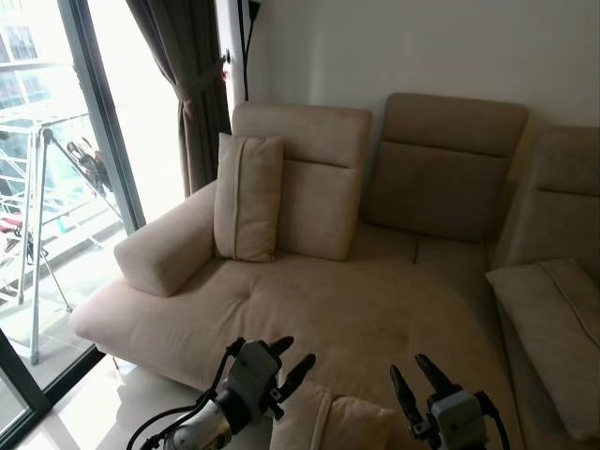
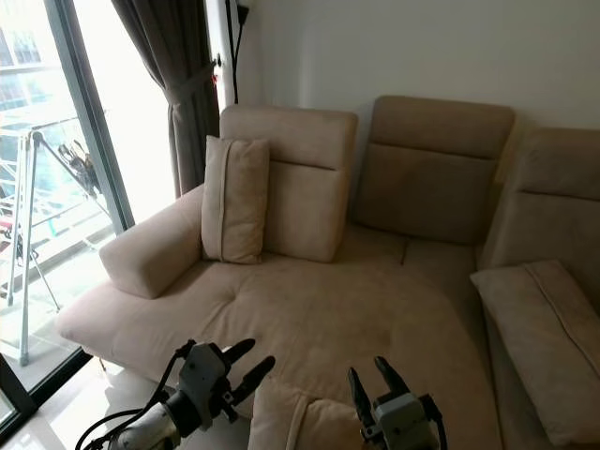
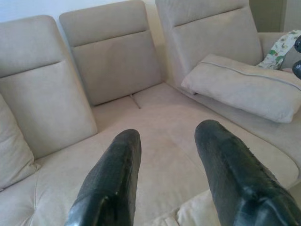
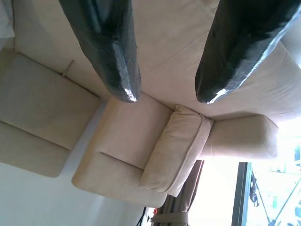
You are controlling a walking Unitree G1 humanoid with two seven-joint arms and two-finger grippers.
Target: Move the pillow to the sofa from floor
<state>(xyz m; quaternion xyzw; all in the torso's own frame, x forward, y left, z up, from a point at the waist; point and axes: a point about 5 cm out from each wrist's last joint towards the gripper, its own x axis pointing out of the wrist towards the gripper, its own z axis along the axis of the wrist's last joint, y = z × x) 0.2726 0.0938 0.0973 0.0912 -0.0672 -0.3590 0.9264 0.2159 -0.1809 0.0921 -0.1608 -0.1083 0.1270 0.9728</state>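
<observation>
A beige pillow [image 1: 335, 422] lies at the front edge of the beige sofa [image 1: 375, 309], low in the eye views, between my two grippers. My left gripper [image 1: 294, 352] is open just left of it, fingers pointing over the seat, nothing held. My right gripper [image 1: 408, 366] is open just right of it, also with nothing between its fingers. In the left wrist view the open fingers [image 3: 113, 179] point at the seat, and a corner of the pillow [image 3: 188, 216] shows below them. The right wrist view looks past its open fingers [image 4: 115, 56] toward the sofa back.
An upright pillow [image 1: 247, 197] leans on the left backrest by the armrest [image 1: 169, 248]. Another pillow [image 1: 548, 328] lies flat on the right section, with a patterned cloth [image 3: 280, 49] beyond it. A glass door [image 1: 56, 187] and dark curtain [image 1: 192, 84] stand at the left.
</observation>
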